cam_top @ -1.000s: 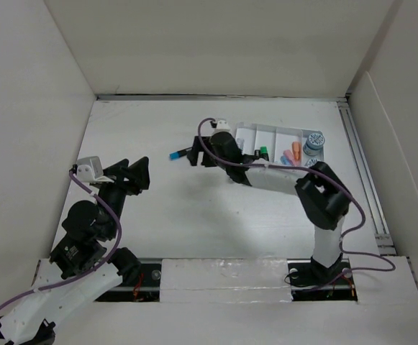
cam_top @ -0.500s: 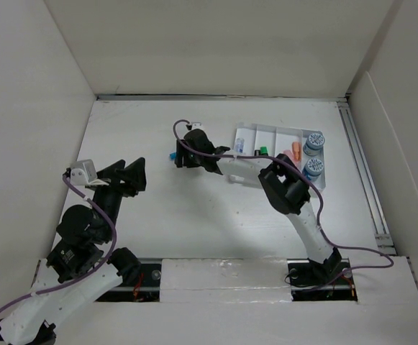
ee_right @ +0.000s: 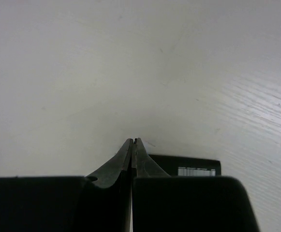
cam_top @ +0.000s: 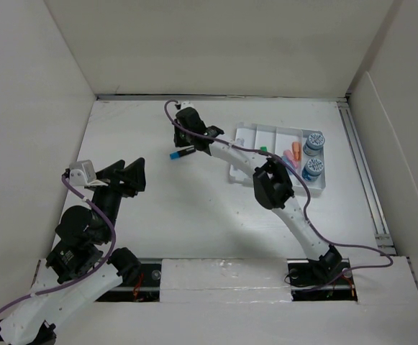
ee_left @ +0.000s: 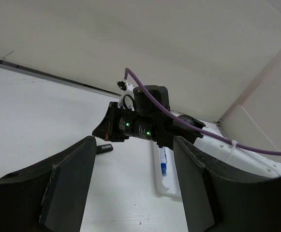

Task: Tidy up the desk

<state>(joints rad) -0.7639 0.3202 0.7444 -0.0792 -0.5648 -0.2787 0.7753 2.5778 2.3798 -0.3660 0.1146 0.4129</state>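
Your right pincer (ee_right: 132, 145) has swung left and clamped on nothing beside the blue-capped marker (cam_top: 181, 152), so the pickup likely needs re-spreading astride it; left pincer (ee_left: 133, 145) hangs half-spread, empty.

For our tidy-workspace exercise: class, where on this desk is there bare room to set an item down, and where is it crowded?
Bare desk lies between the left pincer and the right arm; also along the back wall, left of the blue-capped marker; and on the near side of the tray, right of that arm. Crowded: the tray's compartments and around the marker.
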